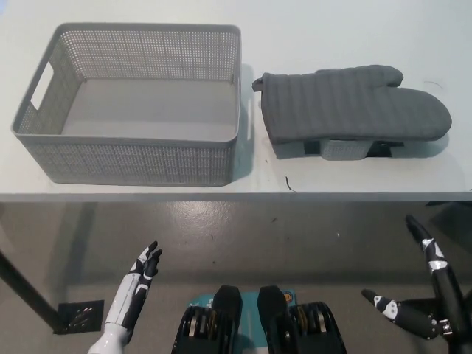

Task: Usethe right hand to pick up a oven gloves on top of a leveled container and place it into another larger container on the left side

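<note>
Glove (354,103) judged soft, light and floppy, draped over a small container (343,150); best pinched mid-body. Right hand (435,295) is seen low, fingers spread, empty.

Oven glove (354,99): dark grey, quilted in stripes. Large basket (133,158): light grey, fine perforated lattice walls. Small container (343,150) under the glove: light grey. Desk (354,33): plain white. Floor (243,236): glossy grey.
</note>
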